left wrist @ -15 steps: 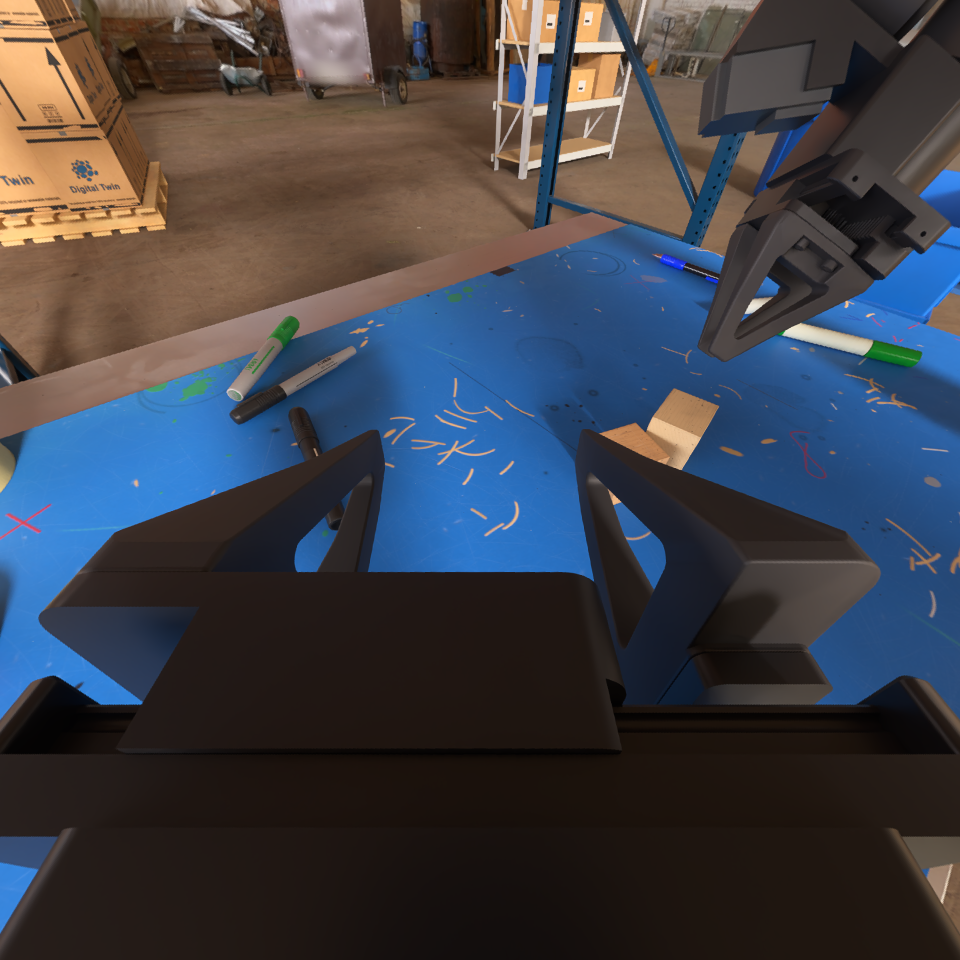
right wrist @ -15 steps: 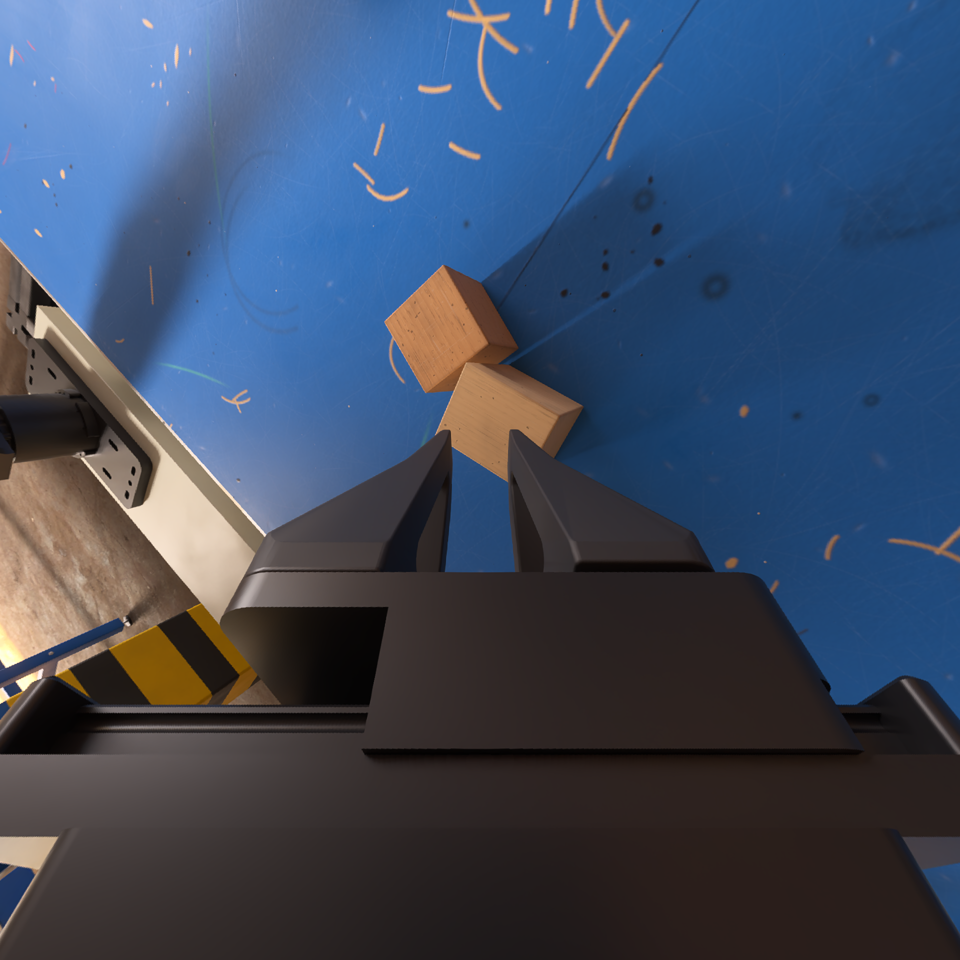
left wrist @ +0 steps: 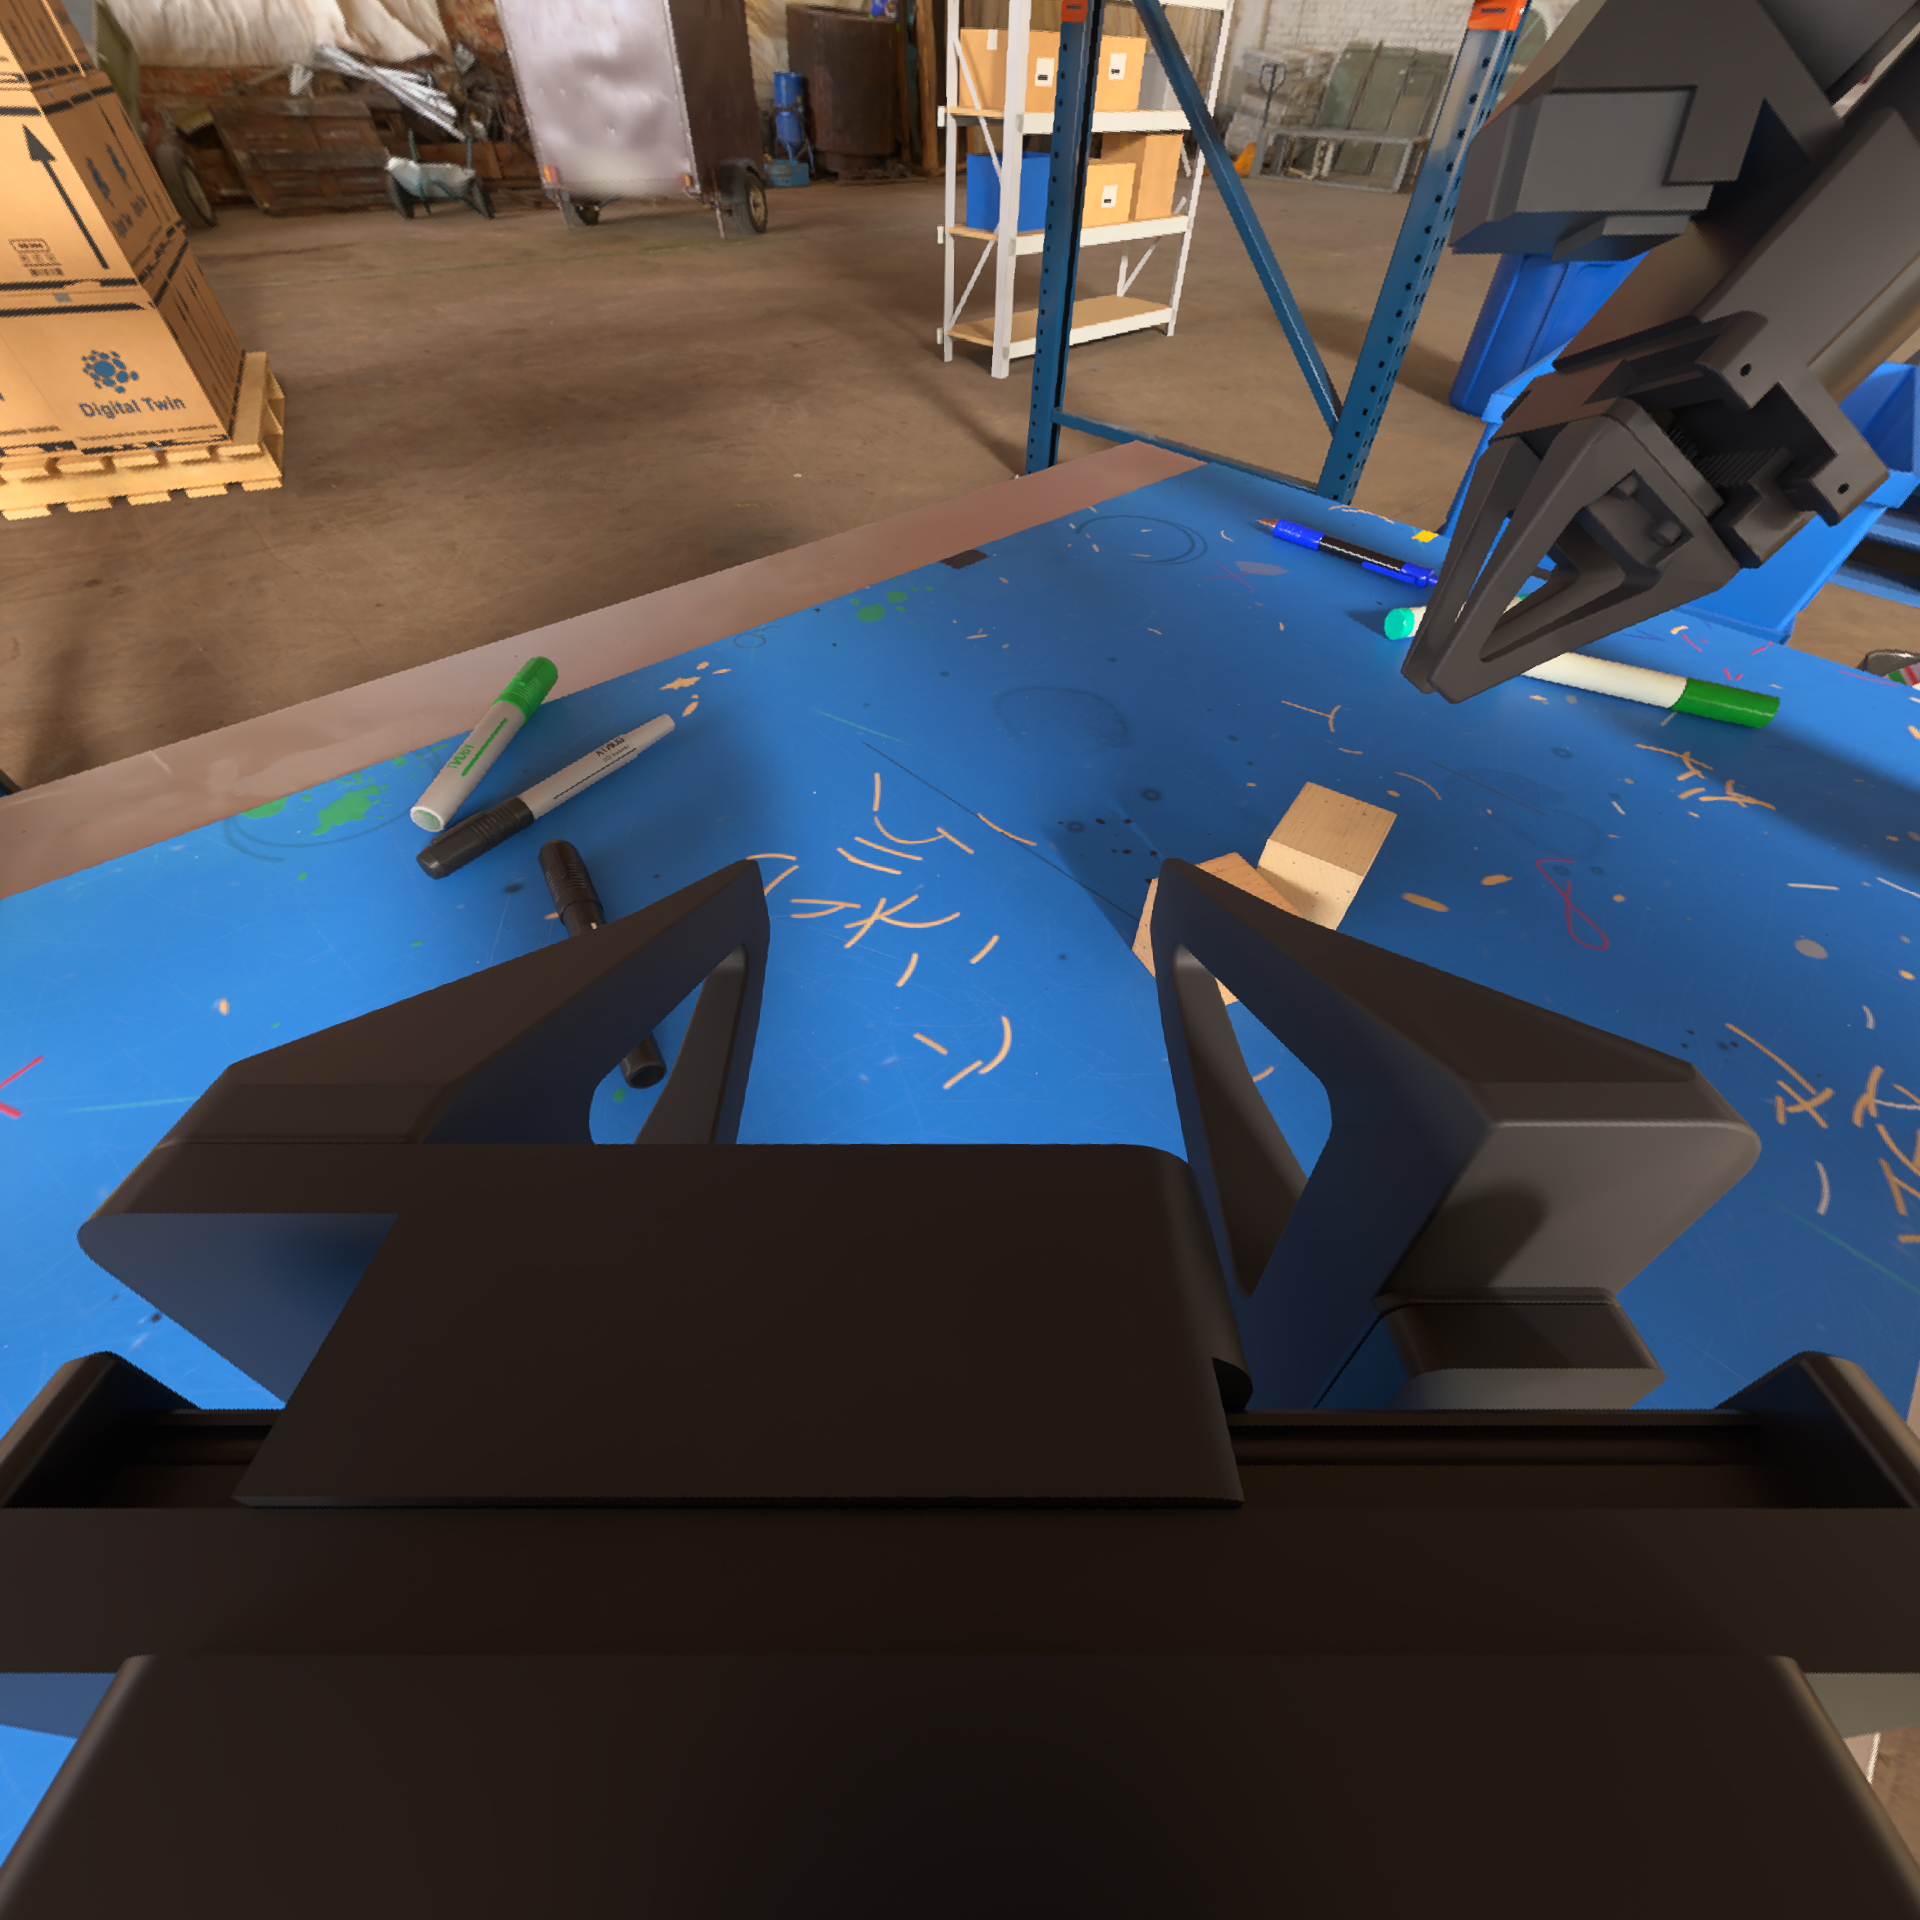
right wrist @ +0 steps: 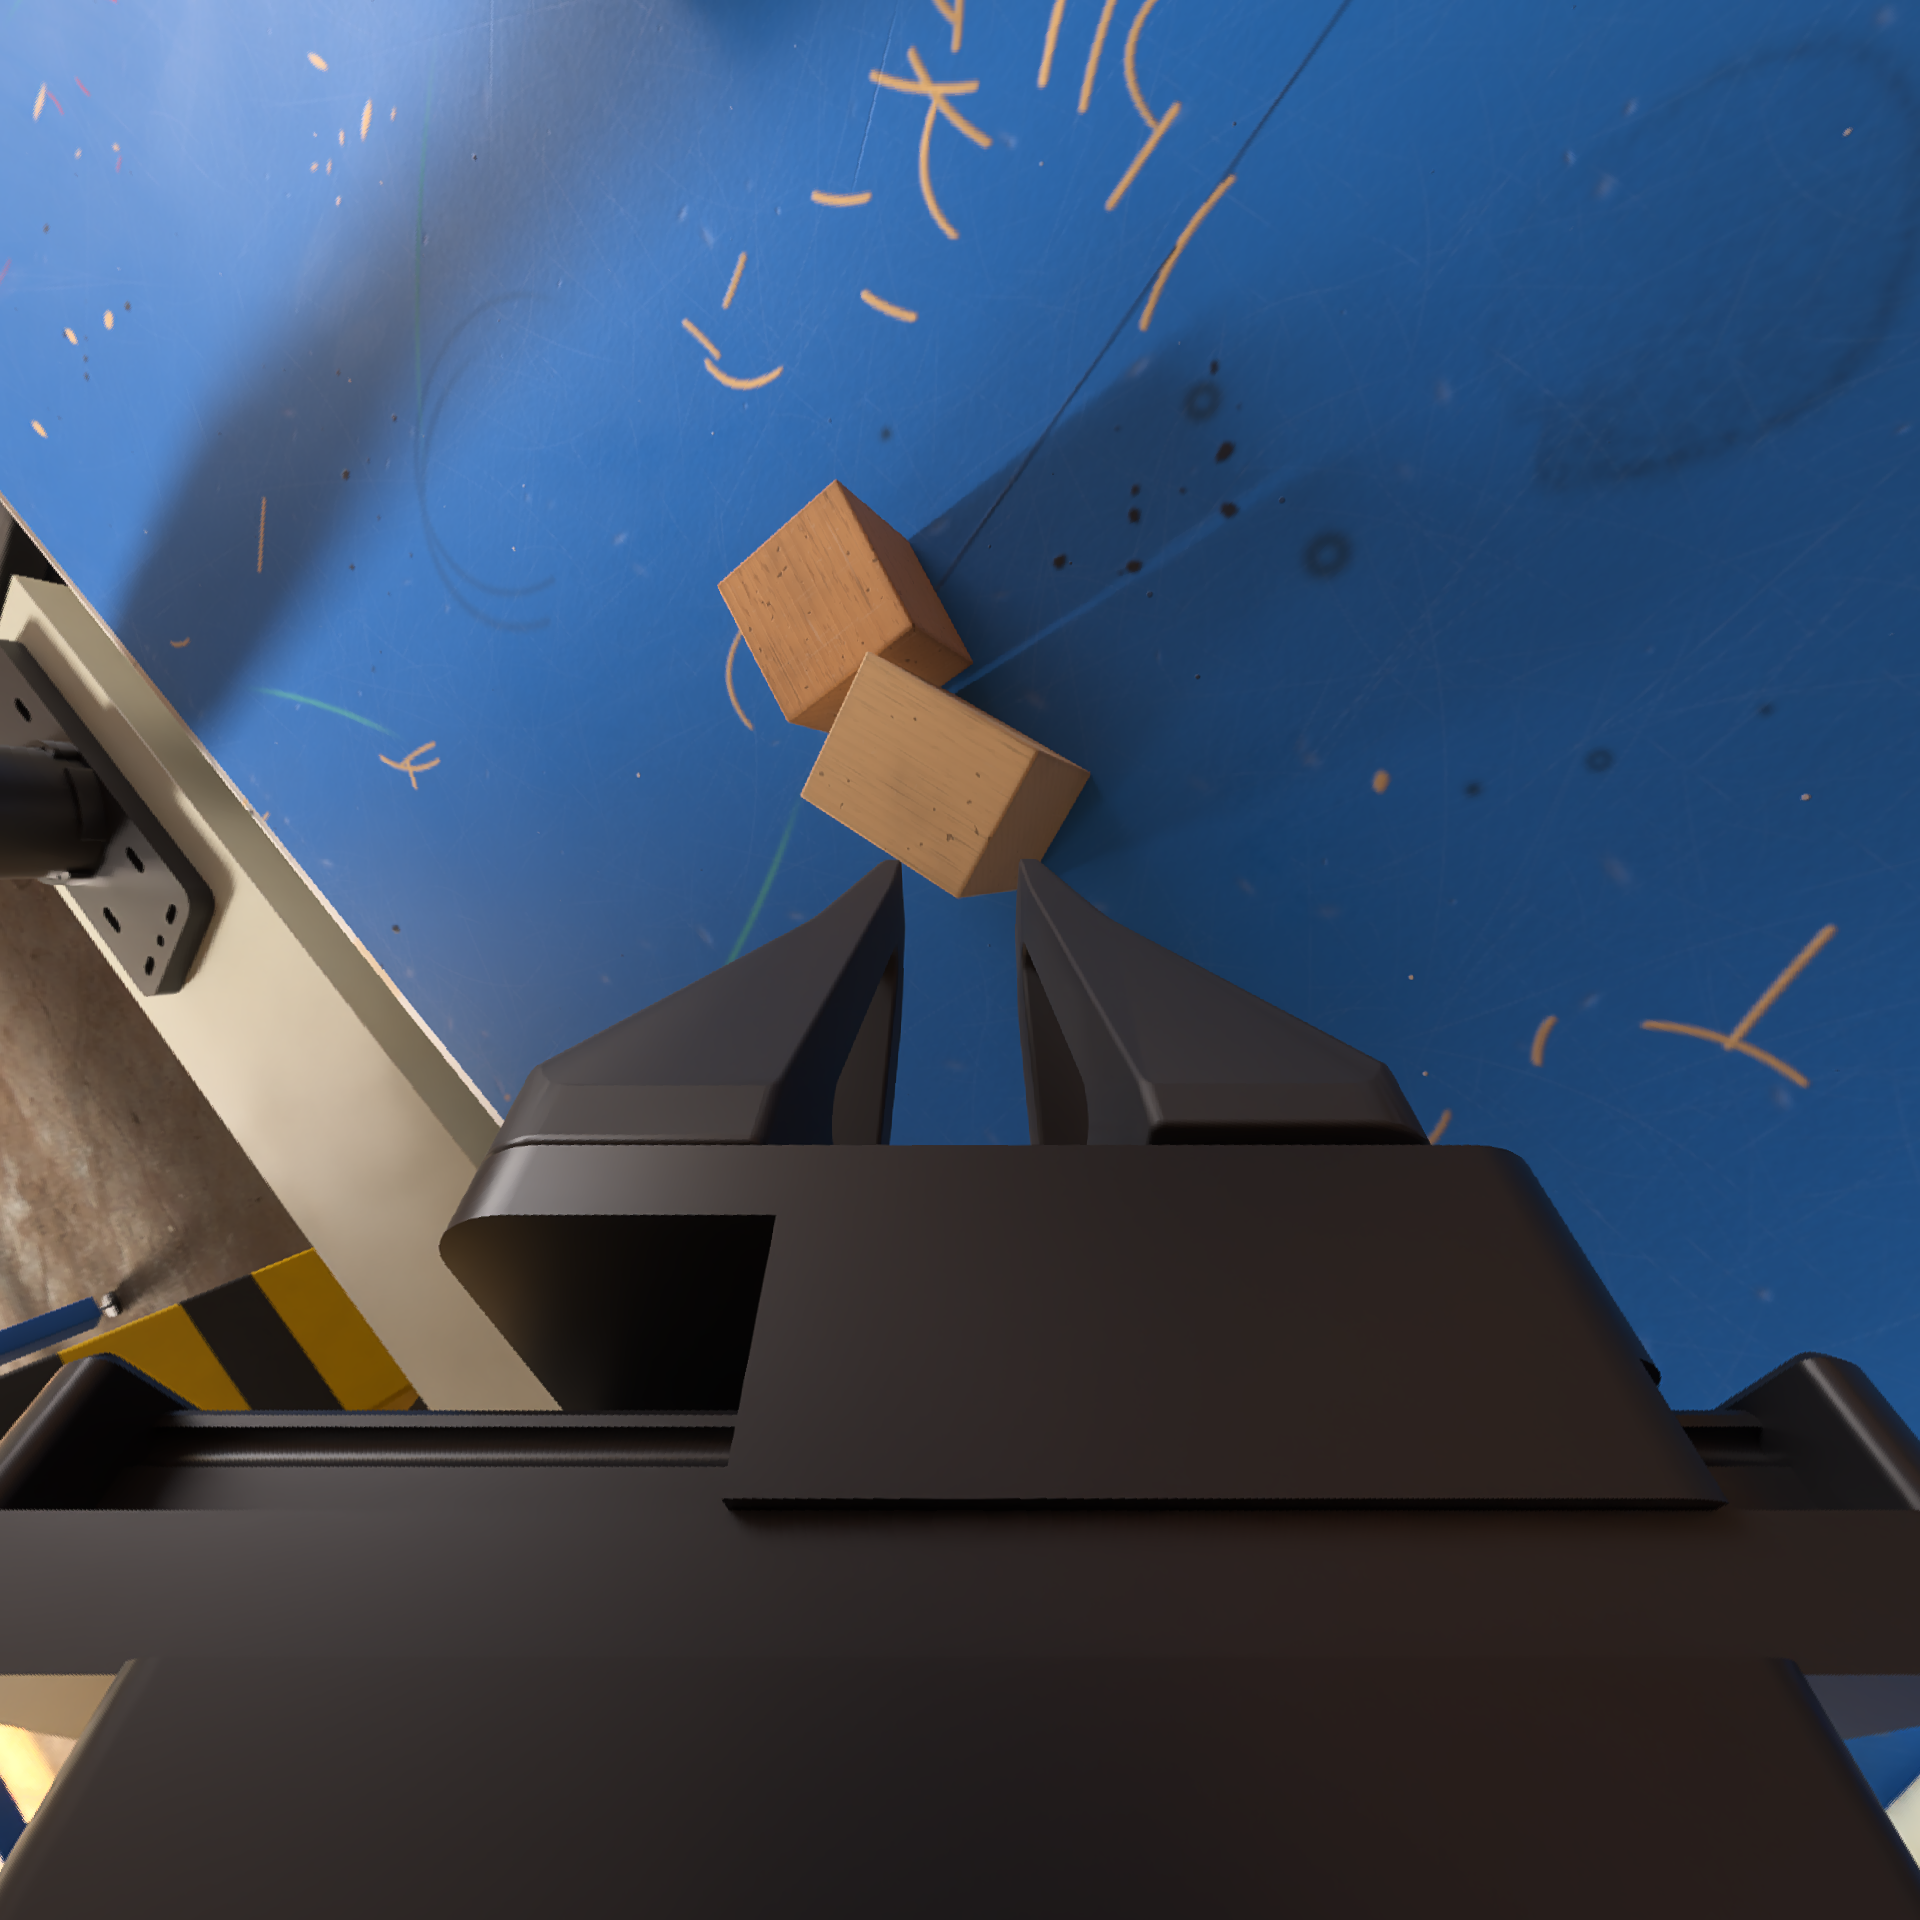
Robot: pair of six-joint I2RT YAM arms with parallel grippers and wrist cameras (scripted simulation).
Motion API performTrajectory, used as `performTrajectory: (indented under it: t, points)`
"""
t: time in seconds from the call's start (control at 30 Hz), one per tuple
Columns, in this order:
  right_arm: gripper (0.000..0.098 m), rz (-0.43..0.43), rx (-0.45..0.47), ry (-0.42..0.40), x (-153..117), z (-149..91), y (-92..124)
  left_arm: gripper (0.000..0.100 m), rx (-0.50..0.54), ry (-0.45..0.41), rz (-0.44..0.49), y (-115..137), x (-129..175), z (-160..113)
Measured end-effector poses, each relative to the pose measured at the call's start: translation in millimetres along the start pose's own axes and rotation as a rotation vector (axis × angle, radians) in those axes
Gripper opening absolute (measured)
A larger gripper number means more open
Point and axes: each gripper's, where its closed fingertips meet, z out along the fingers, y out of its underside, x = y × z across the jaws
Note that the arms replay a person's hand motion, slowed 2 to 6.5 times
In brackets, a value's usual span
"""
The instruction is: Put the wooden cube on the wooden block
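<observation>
A darker wooden cube and a lighter wooden block lie corner to corner on the blue table. My right gripper hovers above them, just short of the block's near corner. Its jaws stand close together with a narrow gap and hold nothing. In the left wrist view the block shows beyond my left gripper, which is wide open and empty. The cube is partly hidden behind its right finger. The right gripper hangs above the table, beyond the block.
A green-capped marker, a black marker and a black pen lie at the left. A blue pen and another green marker lie at the far right. The table's rim carries an arm mount.
The right gripper has drawn back a little from the block, so its fingertips no longer overlap it. The two wooden pieces have not moved; the left gripper has moved a little.
</observation>
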Motion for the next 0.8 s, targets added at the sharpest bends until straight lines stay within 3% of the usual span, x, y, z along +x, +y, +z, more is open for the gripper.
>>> performTrajectory:
  t: [0.33,0.5,0.7,0.8]
  points:
    - [0.0212,-0.126,0.080,0.015,0,-13,8,0.063,0.009,0.024,0.035,-1,7,2]
    - [0.0426,-0.253,0.131,0.045,-2,-21,5,0.062,0.014,0.028,0.047,-2,8,2]
    - [0.0798,-0.418,0.179,0.111,-7,-26,-3,0.062,0.022,0.027,0.054,-3,9,1]
    - [0.0918,-0.473,0.172,0.132,-13,-25,-7,0.062,0.030,0.024,0.057,-4,8,0]
